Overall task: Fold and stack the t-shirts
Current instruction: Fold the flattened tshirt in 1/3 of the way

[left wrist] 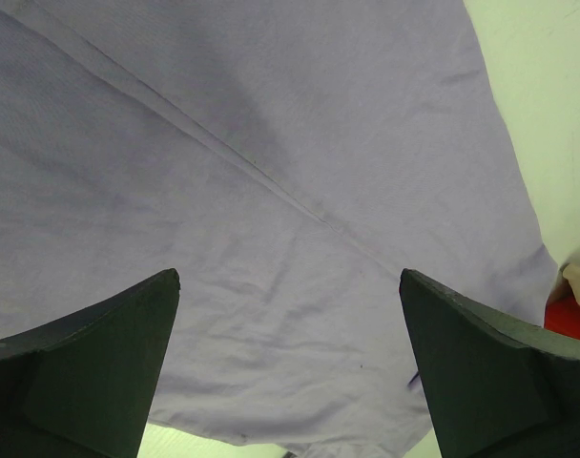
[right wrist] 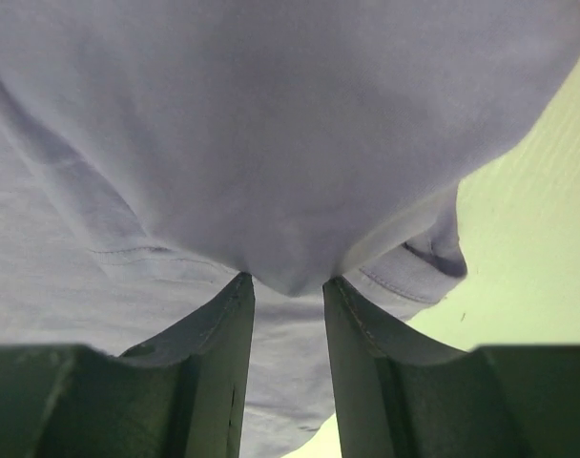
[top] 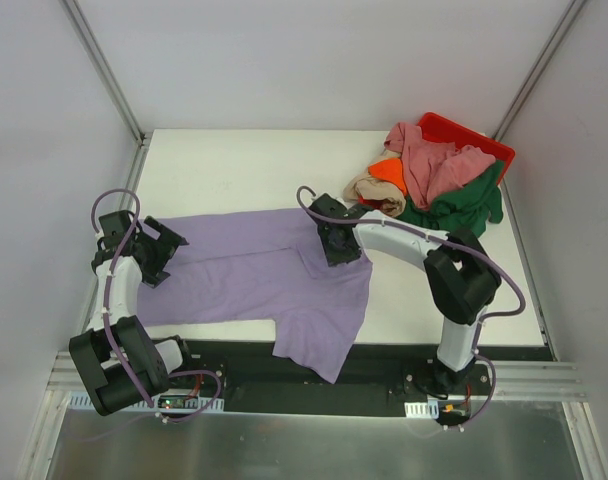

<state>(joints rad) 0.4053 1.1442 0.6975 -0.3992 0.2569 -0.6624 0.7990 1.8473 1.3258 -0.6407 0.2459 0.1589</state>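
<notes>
The lavender t-shirt [top: 249, 275] lies spread across the near half of the table, and one part hangs over the front edge. My left gripper [top: 162, 250] hovers open over its left end. In the left wrist view the gripper [left wrist: 290, 277] has its fingers wide apart above the cloth [left wrist: 271, 143]. My right gripper [top: 340, 243] is at the shirt's right upper part. In the right wrist view it [right wrist: 288, 281] is partly open at a raised fold of lavender cloth [right wrist: 271, 124]. The pink [top: 434, 160], orange [top: 389, 170], beige [top: 376, 192] and dark green [top: 454, 205] shirts lie heaped at the back right.
A red plastic bin [top: 464, 135] stands at the back right corner, and the heap spills out of it onto the white table [top: 234, 165]. The bin [left wrist: 571, 320] also shows at the right edge of the left wrist view. Grey walls enclose the table.
</notes>
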